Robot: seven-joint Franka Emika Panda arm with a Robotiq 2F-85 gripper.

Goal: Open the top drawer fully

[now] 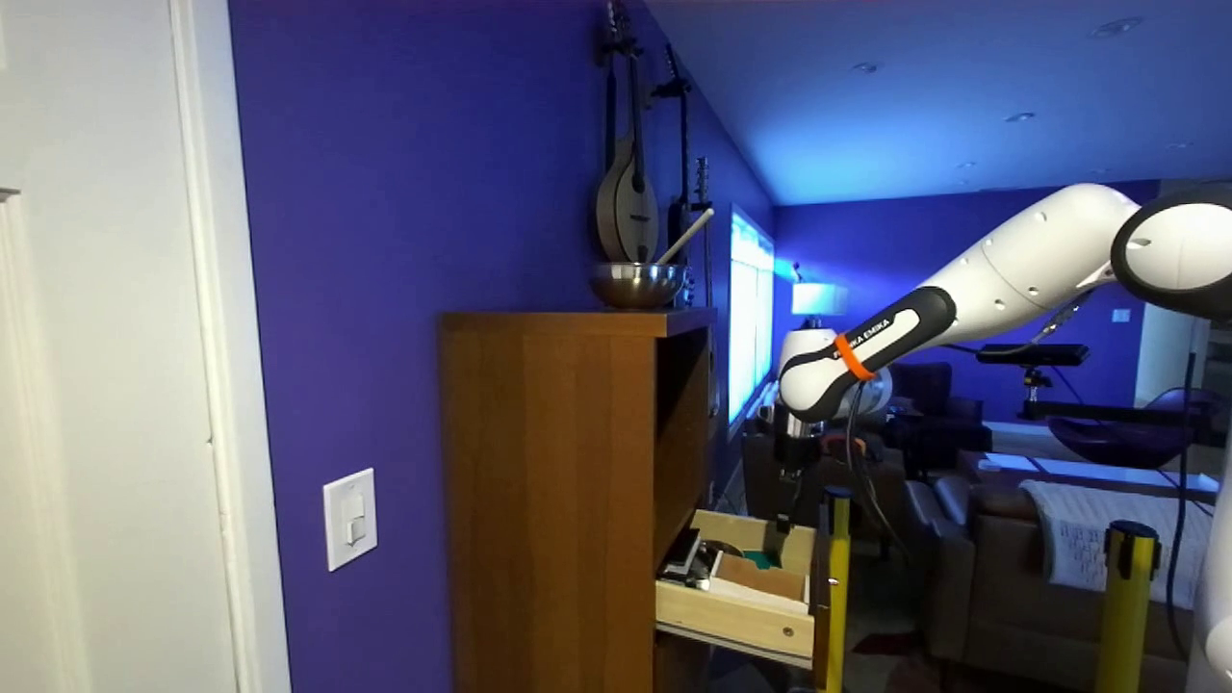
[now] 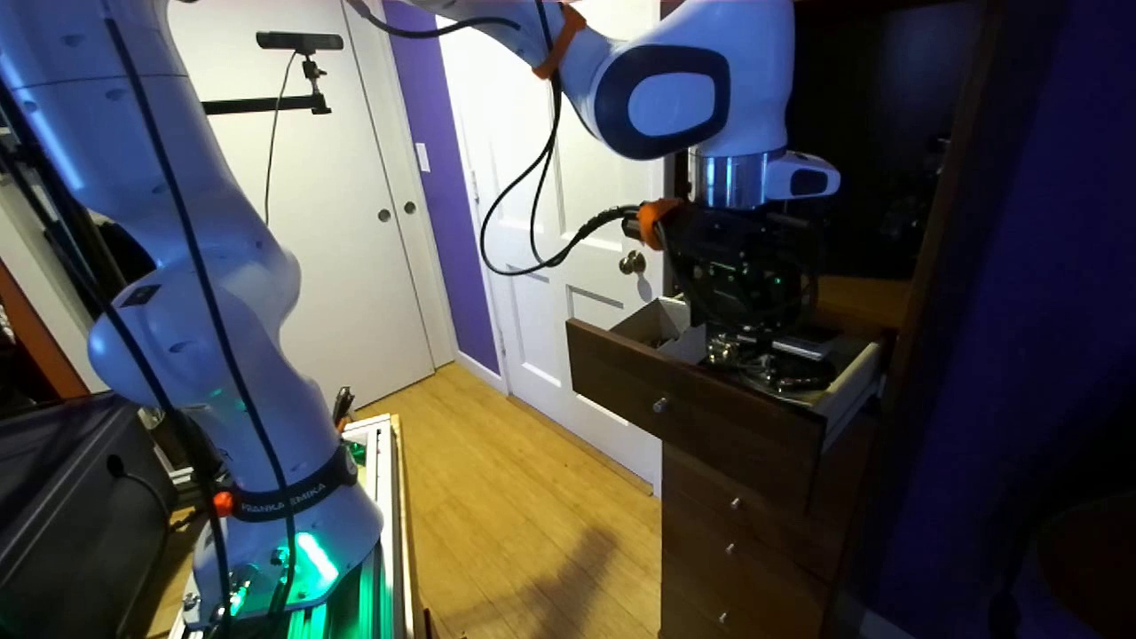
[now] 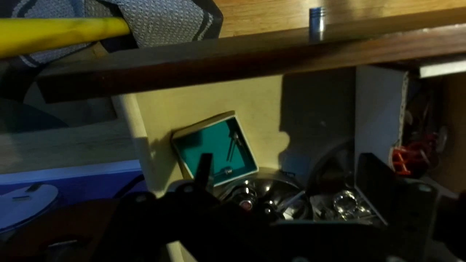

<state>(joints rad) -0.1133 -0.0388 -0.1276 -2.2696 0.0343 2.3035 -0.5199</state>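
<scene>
The top drawer stands pulled out of the cabinet. Its pale wood side shows in an exterior view, and its brown front in an exterior view. In the wrist view the brown front crosses the upper part. The small handle shows on the outer face in an exterior view and in the wrist view. My gripper is open, fingers wide apart with nothing between them, pointing down over the drawer's inside. It also shows above the drawer in an exterior view.
The drawer holds a teal-lined box, a shiny metal dish and a white carton. A yellow post stands close to the drawer front. A metal bowl sits on the cabinet. Lower drawers are shut.
</scene>
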